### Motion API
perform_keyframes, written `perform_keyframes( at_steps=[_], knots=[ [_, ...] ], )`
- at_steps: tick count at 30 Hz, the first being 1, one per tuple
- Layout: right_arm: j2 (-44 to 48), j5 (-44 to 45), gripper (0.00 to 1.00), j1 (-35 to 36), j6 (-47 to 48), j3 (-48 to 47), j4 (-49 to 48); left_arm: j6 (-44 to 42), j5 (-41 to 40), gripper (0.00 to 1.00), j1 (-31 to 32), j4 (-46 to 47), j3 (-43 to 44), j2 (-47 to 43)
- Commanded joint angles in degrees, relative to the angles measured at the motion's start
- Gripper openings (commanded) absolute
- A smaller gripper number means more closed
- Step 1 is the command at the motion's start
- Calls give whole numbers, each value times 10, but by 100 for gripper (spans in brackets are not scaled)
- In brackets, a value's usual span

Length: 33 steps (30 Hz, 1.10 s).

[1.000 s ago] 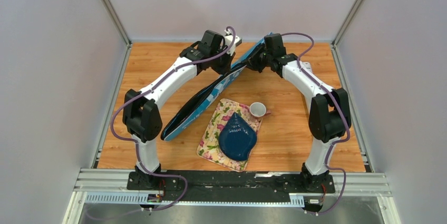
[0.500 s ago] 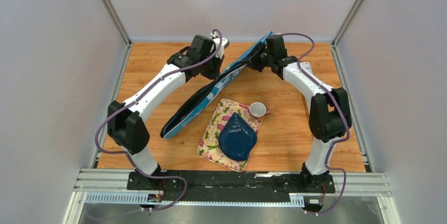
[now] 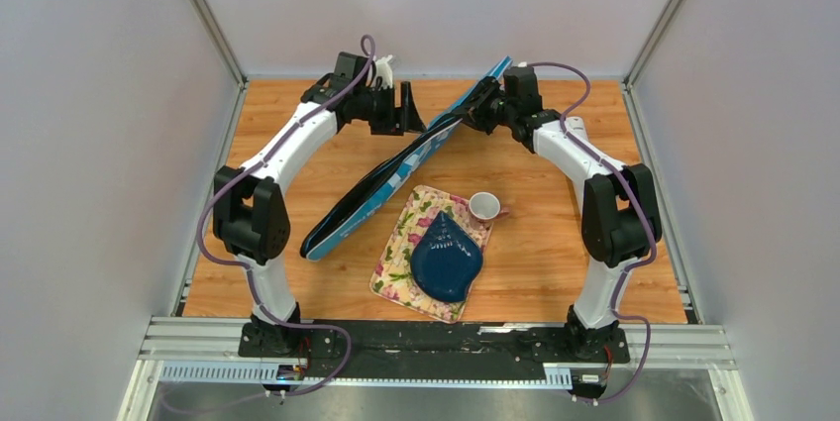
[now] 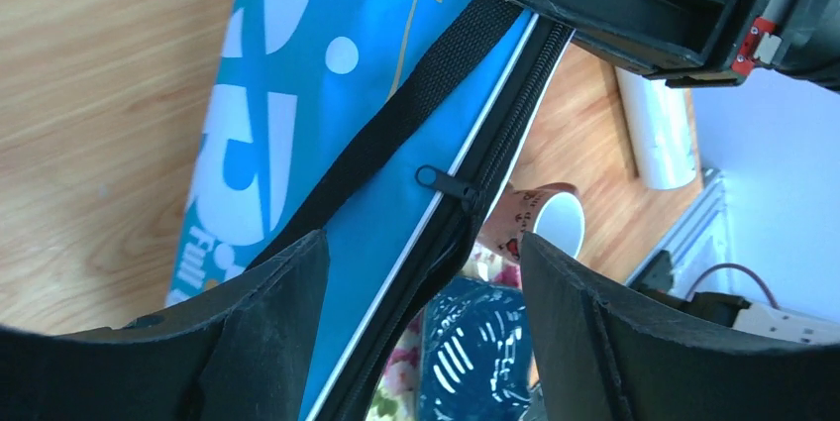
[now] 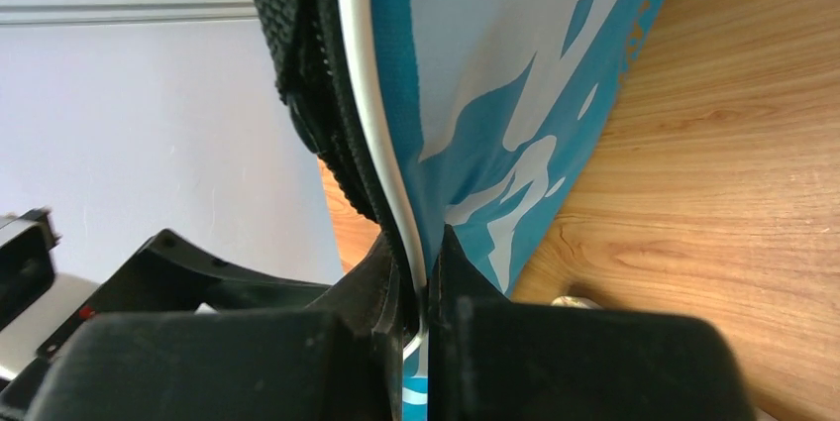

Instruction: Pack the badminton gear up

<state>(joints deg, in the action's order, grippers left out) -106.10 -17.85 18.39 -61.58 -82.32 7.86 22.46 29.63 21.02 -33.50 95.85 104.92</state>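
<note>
The long blue racket bag (image 3: 396, 168) lies diagonally across the table, its far end lifted. My right gripper (image 3: 474, 110) is shut on that end's zippered edge; in the right wrist view the fingers pinch the white piping and the black zipper band (image 5: 424, 292). My left gripper (image 3: 407, 112) hangs open just left of the bag, touching nothing. In the left wrist view the bag (image 4: 327, 94), with its zipper pull (image 4: 441, 181), runs between and beyond my open left gripper (image 4: 424, 332). A white tube (image 4: 659, 129) lies on the table past the bag.
A dark blue plate (image 3: 446, 258) rests on a floral cloth (image 3: 396, 263) in the middle, near the bag's lower end. A small white cup (image 3: 484, 206) stands beside the cloth. Grey walls and metal rails close in the table on three sides.
My left gripper has opened and drawn back to the left, away from the bag. The right gripper keeps its grip on the bag's far end, shifted slightly.
</note>
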Motion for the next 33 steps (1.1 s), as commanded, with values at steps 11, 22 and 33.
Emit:
perform_keyframes(
  at_steps=[11, 22, 33],
  knots=[
    [19, -32, 0, -1, -13, -11, -65, 87, 40, 59, 28, 94, -13, 30],
    [21, -34, 0, -2, -19, -9, -70, 72, -5, 44, 47, 55, 44, 63],
    [20, -35, 0, -1, -18, -9, -68, 58, -37, 17, 52, 63, 43, 43]
  ],
)
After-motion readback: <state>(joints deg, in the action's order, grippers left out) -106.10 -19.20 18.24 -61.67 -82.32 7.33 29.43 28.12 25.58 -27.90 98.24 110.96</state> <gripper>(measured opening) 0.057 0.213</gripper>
